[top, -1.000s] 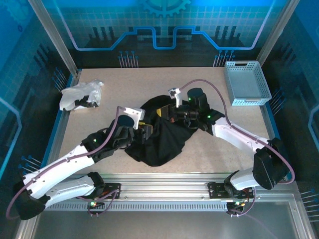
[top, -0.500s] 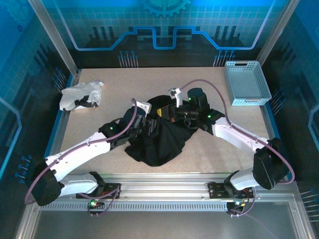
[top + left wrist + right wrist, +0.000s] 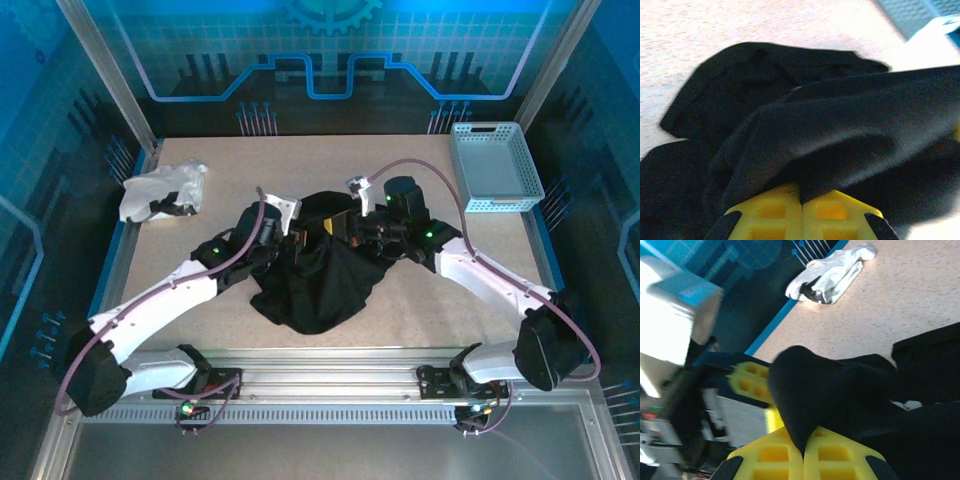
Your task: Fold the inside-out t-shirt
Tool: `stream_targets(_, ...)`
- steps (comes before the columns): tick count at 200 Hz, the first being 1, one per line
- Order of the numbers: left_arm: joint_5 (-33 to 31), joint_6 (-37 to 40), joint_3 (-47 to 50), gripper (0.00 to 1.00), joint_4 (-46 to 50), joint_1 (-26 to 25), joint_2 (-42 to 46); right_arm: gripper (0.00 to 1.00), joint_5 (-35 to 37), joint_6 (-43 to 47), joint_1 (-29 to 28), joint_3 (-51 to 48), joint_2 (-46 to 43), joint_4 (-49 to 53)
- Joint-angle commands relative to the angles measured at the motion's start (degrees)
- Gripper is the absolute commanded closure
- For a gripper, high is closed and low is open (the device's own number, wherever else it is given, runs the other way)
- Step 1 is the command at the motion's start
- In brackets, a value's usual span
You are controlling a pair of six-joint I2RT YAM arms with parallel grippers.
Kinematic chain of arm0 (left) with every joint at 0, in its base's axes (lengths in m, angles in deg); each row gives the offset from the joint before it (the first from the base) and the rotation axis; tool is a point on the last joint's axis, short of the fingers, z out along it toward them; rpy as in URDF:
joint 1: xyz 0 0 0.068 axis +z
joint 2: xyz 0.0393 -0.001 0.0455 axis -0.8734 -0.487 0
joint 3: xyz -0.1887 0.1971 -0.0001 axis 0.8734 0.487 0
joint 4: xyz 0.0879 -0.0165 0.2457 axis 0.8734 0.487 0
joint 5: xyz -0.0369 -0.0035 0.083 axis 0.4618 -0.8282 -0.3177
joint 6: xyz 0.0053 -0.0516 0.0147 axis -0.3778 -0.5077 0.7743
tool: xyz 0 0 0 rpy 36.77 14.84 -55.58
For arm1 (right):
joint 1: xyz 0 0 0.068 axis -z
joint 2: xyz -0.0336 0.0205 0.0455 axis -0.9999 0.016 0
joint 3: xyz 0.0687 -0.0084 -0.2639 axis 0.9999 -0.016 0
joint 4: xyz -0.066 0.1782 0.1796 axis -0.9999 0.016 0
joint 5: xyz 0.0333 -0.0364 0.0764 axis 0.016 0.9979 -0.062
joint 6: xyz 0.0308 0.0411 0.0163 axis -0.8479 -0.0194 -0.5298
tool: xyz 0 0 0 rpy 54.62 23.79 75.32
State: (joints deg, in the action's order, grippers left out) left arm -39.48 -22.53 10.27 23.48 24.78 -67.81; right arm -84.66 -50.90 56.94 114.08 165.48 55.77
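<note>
at mid-table the left hand and right hand each pinch the t-shirt, white garment and tray well apart.

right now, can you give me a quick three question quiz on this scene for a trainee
1. True or false: the left jaws and the right jaws are each shut on a fold of the black t-shirt.
2. Where on the table does the white garment lie? A) far left corner B) under the t-shirt C) near edge, between the arm bases
3. Name the thing at the table's far right corner.
Key: 1 true; 2 A; 3 the blue tray.
</note>
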Motion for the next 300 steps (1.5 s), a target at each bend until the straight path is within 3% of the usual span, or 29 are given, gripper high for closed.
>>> stream_targets(1,15.8,-3.8,0.5,1.00,-1.0,2.2,6.8,1.00,3.5,8.1,0.7,1.2,-2.6,4.5)
stream_targets(24,28.4,-6.9,2.5,1.00,-2.7,6.2,12.2,1.00,1.6,14.7,0.8,2.7,-2.6,7.6)
stream_targets(50,37.8,-11.3,5.0,1.00,-8.1,10.3,16.2,0.98,-1.8,17.9,0.8,4.2,-1.8,10.2)
stream_targets(81,44.8,-16.6,6.5,1.00,-15.3,13.2,17.0,0.87,4.7,15.5,0.7,6.7,-0.2,16.0)
stream_targets(129,43.0,-17.7,5.7,1.00,-14.6,13.2,16.2,0.67,18.3,16.5,-0.2,6.8,-3.4,25.0)
stream_targets(169,41.0,-17.4,5.4,1.00,-13.5,13.1,15.6,0.59,17.8,21.5,-2.5,2.7,-11.1,24.5)
stream_targets(205,40.4,-17.5,5.3,1.00,-13.6,13.1,14.5,0.60,13.6,24.5,-6.8,-0.6,-15.4,20.5)
stream_targets(247,40.3,-17.2,5.2,1.00,-13.3,13.1,14.3,0.68,12.9,28.7,-13.4,1.8,-12.2,18.8)
stream_targets(300,40.3,-17.1,5.4,1.00,-13.1,13.1,14.7,0.68,18.7,29.4,-16.1,6.9,-4.4,20.4)
